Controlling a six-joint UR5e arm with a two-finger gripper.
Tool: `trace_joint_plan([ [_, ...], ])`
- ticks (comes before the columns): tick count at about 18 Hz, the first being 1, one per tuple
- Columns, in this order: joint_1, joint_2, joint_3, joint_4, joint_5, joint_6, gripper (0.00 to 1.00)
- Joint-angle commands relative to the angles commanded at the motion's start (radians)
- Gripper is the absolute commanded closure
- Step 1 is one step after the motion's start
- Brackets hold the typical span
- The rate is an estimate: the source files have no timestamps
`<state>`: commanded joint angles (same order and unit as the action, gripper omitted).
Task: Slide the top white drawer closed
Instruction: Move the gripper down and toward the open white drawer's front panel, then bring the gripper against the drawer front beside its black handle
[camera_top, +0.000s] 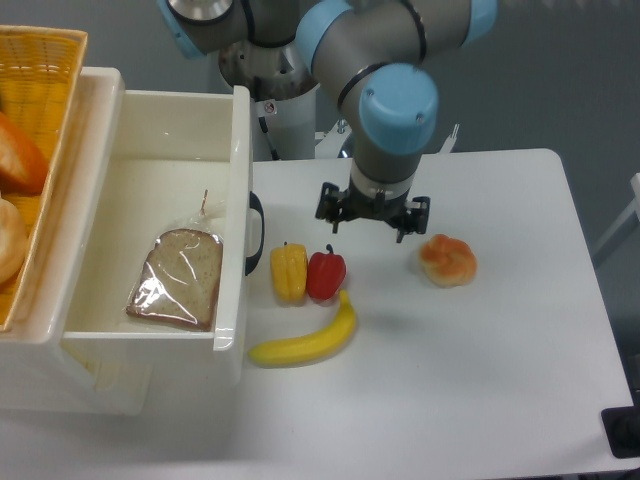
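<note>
While the top white drawer (150, 240) stands pulled far out at the left of the scene, its glossy cream box lies open from above, with a bagged slice of bread (176, 279) resting on its floor. A black curved handle (256, 232) sits on its front face, pointing right toward the table (480, 380). The drawer looks rigid and smooth, likely light with so little inside, so it should slide under a steady push; the flat front panel beside the handle seems the best place to press, since the shiny surface could let a contact slip. Just right of the front lie a yellow pepper (289, 271), a red pepper (325, 274) and a banana (306, 340). Farther right sits a bread roll (447, 259). The hand (372, 212) hovers above the peppers, fingers spread wide, holding nothing. A yellow wicker basket (40, 120) sits at far left.
</note>
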<state>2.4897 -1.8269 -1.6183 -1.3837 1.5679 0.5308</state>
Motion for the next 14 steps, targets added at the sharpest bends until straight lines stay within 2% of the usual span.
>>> trace_joint_plan([
  [4,0.0,-0.011,0.0,-0.003,-0.101,-0.022,0.0],
  [14,-0.008,-0.029,-0.015,-0.009,-0.169,-0.022,0.0],
])
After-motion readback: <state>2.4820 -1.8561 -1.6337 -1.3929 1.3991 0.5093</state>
